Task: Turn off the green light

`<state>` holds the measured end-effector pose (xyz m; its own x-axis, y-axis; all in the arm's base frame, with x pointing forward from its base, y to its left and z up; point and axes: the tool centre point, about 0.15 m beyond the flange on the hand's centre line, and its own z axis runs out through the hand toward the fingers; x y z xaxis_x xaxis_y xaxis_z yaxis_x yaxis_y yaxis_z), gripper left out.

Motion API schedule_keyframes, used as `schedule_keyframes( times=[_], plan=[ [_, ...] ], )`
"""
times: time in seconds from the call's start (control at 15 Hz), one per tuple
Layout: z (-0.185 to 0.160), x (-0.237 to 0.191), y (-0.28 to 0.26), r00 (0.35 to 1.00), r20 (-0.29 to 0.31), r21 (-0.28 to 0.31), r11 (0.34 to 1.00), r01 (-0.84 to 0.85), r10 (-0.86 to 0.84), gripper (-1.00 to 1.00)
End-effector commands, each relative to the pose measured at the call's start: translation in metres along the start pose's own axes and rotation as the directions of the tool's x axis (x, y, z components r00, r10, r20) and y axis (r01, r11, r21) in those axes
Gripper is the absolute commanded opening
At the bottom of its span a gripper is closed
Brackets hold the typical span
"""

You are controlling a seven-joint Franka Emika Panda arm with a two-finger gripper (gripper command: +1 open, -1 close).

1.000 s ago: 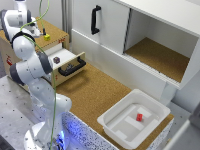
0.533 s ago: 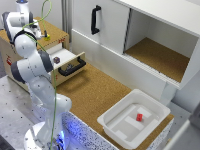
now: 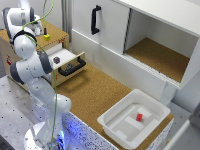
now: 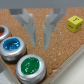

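Now — open drawer (image 3: 67, 60): dark cube (image 3: 56, 59) | white bin (image 3: 113, 122): red block (image 3: 139, 117)

Green light (image 3: 46, 36) atop drawer unit (image 3: 30, 47); tray (image 3: 134, 120) (block (image 3: 139, 117) inside) toward exterior view's right.

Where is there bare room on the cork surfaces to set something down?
The widest bare patch is the cork floor between the open wooden drawer and the white plastic bin. The open cabinet compartment also shows bare cork. It is crowded on the box top: round red, blue and green buttons, the yellow cube and the gripper.
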<state>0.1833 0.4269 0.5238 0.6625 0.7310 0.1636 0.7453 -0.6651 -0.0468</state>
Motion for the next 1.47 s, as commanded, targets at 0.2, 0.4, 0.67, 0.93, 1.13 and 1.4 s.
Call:
schedule_keyframes(
  times=[0.2, 0.4, 0.67, 0.93, 1.13, 1.4],
  plan=[
    [-0.012, 0.004, 0.002, 0.999, 0.048, 0.014, 1.000, -0.026, 0.025, 1.00],
    [-0.012, 0.004, 0.002, 0.999, 0.048, 0.014, 1.000, -0.026, 0.025, 1.00],
    [-0.012, 0.004, 0.002, 0.999, 0.048, 0.014, 1.000, -0.026, 0.025, 1.00],
    [-0.012, 0.004, 0.002, 0.999, 0.048, 0.014, 1.000, -0.026, 0.025, 1.00],
    [-0.002, 0.005, -0.001, 1.000, 0.005, -0.001, 1.000, -0.020, 0.020, 1.00],
    [0.003, 0.033, 0.000, 0.988, 0.001, 0.052, 0.986, -0.155, 0.156, 1.00]
  ],
)
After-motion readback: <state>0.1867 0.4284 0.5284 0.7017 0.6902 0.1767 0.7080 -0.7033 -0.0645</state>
